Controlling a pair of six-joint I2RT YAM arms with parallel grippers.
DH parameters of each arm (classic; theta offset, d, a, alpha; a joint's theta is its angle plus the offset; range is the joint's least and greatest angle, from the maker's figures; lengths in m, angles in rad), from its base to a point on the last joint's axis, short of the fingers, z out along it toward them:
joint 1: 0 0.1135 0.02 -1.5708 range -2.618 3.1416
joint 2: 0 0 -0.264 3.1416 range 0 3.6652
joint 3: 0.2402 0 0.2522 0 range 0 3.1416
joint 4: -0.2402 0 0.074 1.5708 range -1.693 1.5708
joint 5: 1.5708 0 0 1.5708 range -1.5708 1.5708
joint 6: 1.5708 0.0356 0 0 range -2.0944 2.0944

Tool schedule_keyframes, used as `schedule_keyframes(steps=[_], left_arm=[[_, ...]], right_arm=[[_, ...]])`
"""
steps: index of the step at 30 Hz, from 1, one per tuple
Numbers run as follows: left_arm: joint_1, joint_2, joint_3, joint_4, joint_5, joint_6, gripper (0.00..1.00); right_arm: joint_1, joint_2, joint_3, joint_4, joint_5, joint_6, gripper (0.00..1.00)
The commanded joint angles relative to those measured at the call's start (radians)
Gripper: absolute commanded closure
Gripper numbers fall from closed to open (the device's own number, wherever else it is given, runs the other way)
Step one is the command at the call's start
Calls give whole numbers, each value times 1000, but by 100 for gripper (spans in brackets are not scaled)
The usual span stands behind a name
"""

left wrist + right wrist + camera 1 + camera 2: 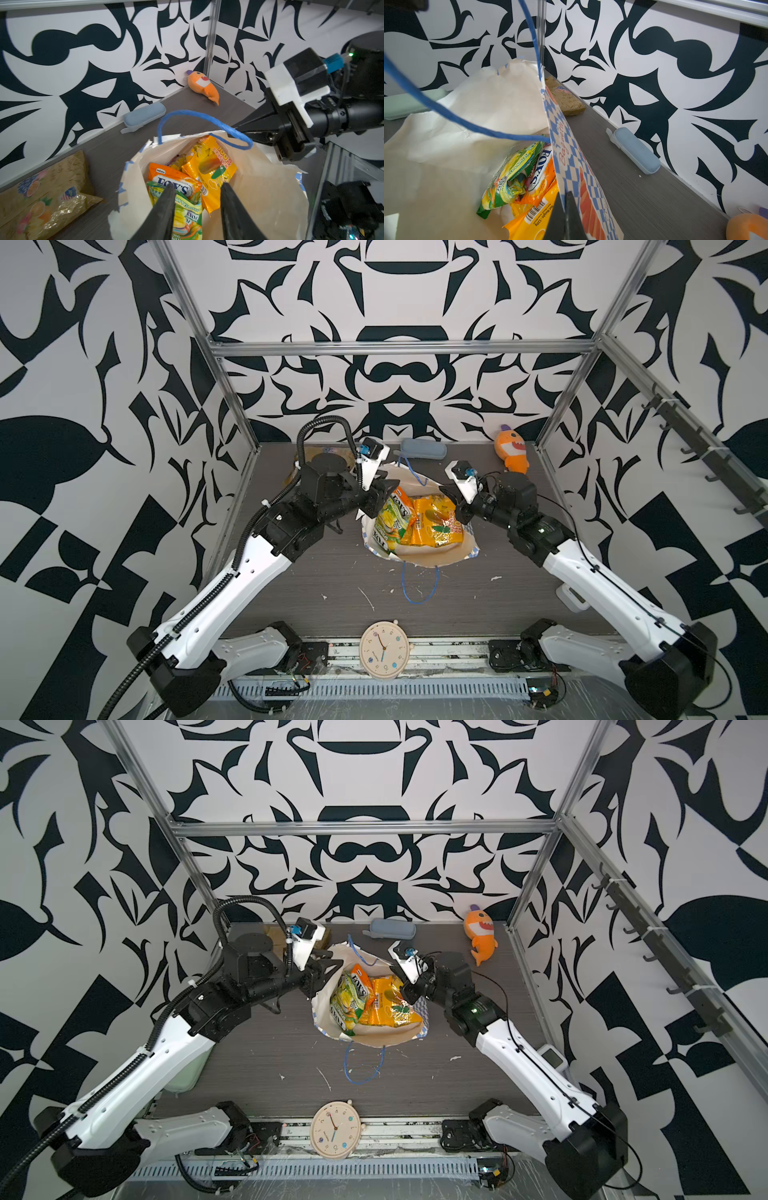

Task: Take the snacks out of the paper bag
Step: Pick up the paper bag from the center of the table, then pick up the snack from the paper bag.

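On counter (478, 605), right claw (567, 197) clamps paper bag (428, 558); left claw (197, 188) half-wide above green-yellow packet (188, 216): likely light, crinkly, slippery; pinch top seam.

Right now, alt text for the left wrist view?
The left gripper hovers open over the green-yellow FOX'S packet inside the open paper bag. The right gripper pinches the bag's rim; a gold packet lies on the table outside.

We see a dark wood-grain table (478, 572) carrying the paper bag (424, 559) at centre, a grey-blue pouch (424, 448) at the far edge, an orange plush (511, 452) far right and a gold packet (41, 197) far left.
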Motion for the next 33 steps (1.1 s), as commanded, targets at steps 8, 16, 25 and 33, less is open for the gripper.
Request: schedule_keyframes(steps=[8,16,25,33], left_arm=[[-69,-114,-141,-4,-15,-41,60],[-174,56,-24,-168,-101,-30,56],[-184,193,21,-191,-57,100,52],[-185,329,76,-266,-105,137,47]], right_arm=[[59,-128,-78,189,145,42,100],[77,-116,-84,192,170,33,100],[91,-131,-106,217,181,31,100],[92,-141,-107,220,188,28,100]])
